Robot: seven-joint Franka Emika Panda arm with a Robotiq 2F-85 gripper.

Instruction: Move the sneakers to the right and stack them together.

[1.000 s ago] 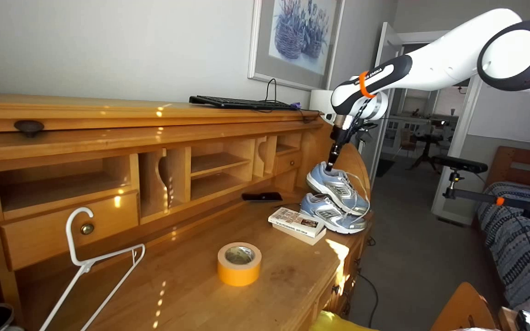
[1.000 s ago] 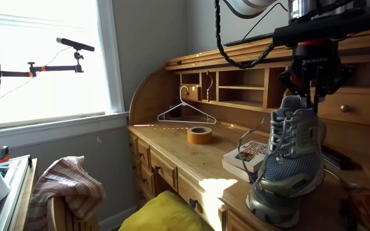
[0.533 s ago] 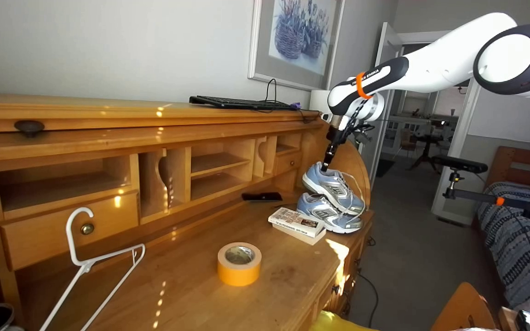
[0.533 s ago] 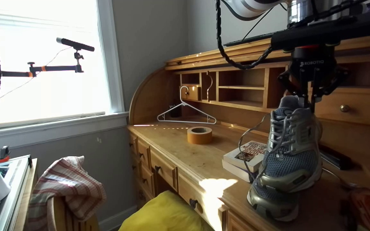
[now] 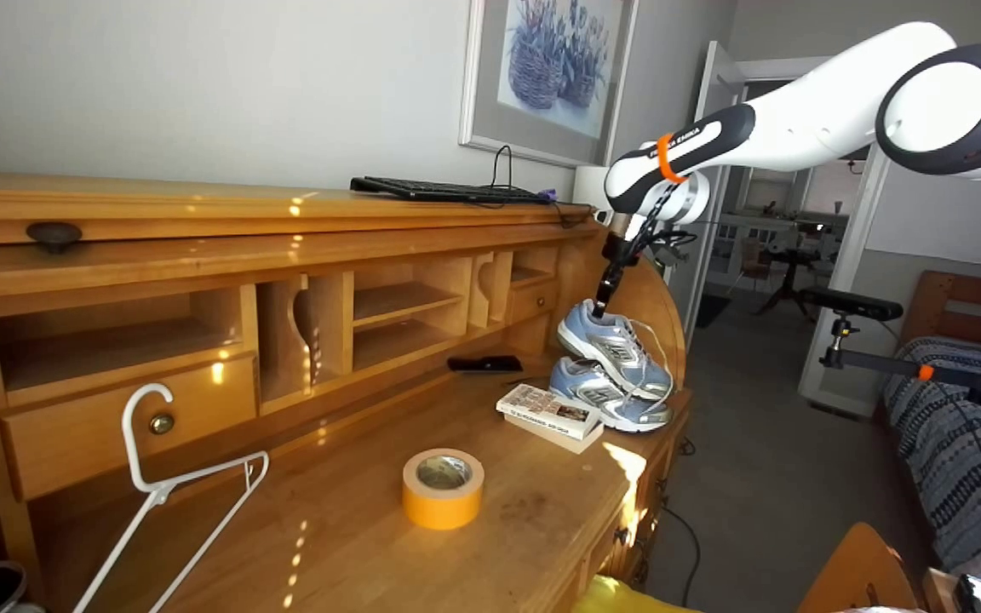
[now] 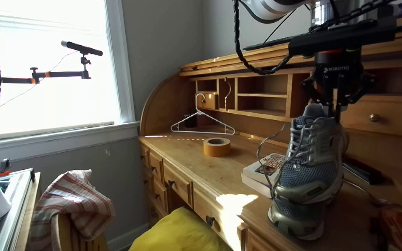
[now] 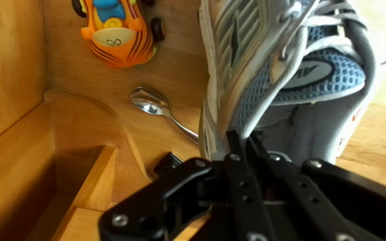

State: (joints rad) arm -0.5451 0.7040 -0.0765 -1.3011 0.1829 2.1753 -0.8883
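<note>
Two silver-grey and light blue sneakers are stacked at the end of the wooden desk. The upper sneaker [image 5: 618, 345] rests on the lower sneaker [image 5: 605, 398], with its heel raised and its toe tilted down. Both exterior views show the upper sneaker [image 6: 314, 164] over the lower sneaker [image 6: 298, 218]. My gripper [image 5: 599, 308] is at the heel opening of the upper sneaker. In the wrist view, the gripper's fingertips [image 7: 245, 135] are closed on the collar wall of the upper sneaker [image 7: 243, 67], one inside and one outside. The lower sneaker is hidden there.
Two stacked books [image 5: 550, 409] lie right beside the sneakers. A yellow tape roll [image 5: 444, 502] and a white hanger [image 6: 201, 113] are farther along the desk. A toy car [image 7: 122, 43], a spoon [image 7: 151, 102] and a dark flat object [image 5: 484, 364] lie behind the sneakers.
My gripper and the upper sneaker have moved slightly left in both exterior views. The lower sneaker has also shifted a little. The gripper has kept its hold on the collar.
</note>
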